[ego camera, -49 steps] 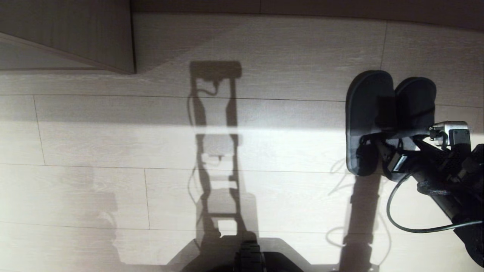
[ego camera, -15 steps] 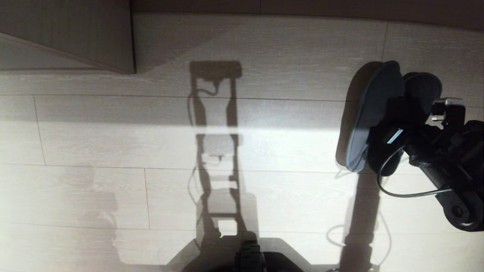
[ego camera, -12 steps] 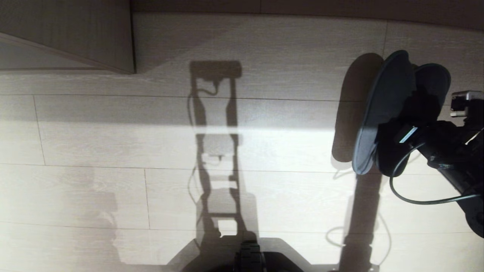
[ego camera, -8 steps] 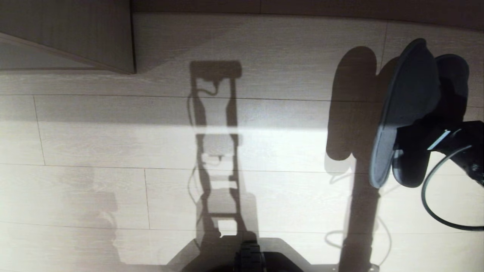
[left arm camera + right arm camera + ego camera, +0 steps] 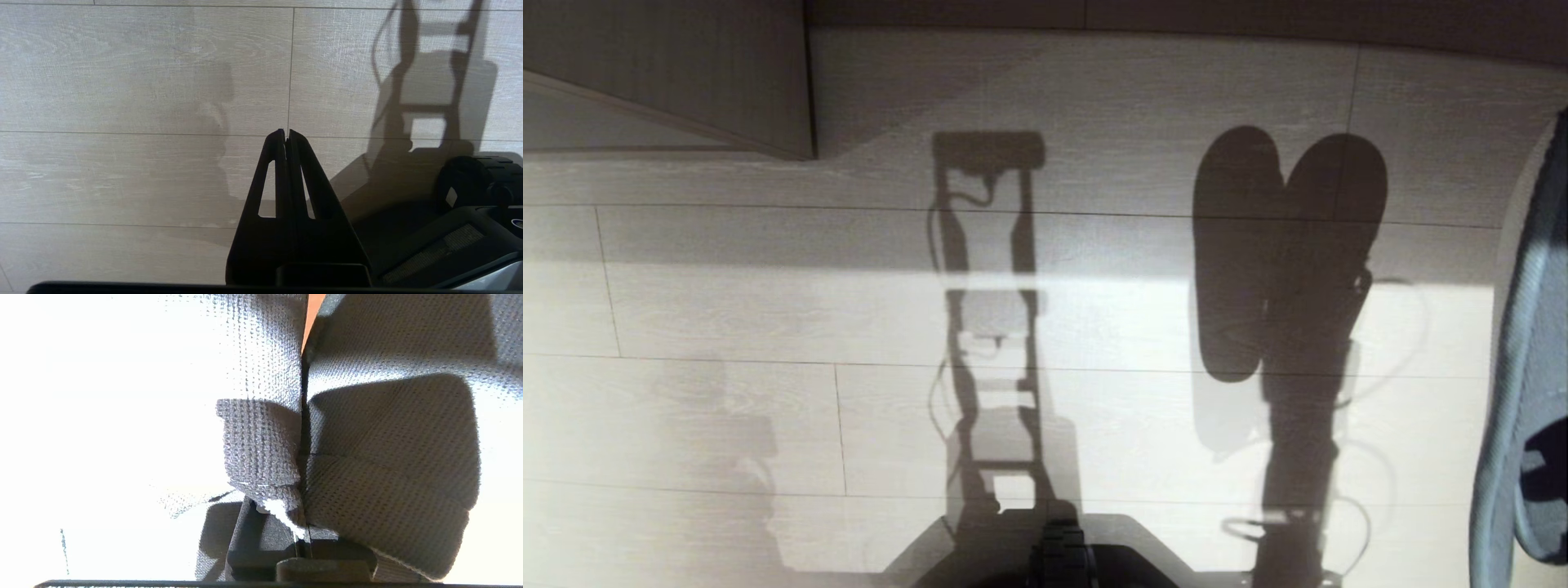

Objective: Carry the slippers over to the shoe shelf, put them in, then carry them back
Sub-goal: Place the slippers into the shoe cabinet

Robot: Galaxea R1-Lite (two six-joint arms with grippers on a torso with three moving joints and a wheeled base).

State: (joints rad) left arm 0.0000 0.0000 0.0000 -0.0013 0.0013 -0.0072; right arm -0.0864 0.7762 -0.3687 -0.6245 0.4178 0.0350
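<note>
The grey-blue slippers [image 5: 1515, 367] hang off the floor at the far right edge of the head view, close to the camera and turned on edge, so only a strip of them shows. Their shadow [image 5: 1282, 245] falls on the floor. In the right wrist view my right gripper [image 5: 303, 539] is shut on the slippers [image 5: 388, 457], pinching the two mesh toe bands together; its fingertips are buried in the fabric. My left gripper [image 5: 286, 132] is shut and empty, parked low beside my base. The shoe shelf is out of view.
A wood-grain furniture corner [image 5: 686, 73] juts in at the back left, and a dark wall base [image 5: 1176, 12] runs along the far edge. Pale plank floor [image 5: 727, 310] fills the middle. My base [image 5: 1062, 559] sits at the near edge.
My right arm has lifted the slippers off the floor, up and to the right toward the camera. They now show only at the right edge, and their shadow has spread out on the floor.
</note>
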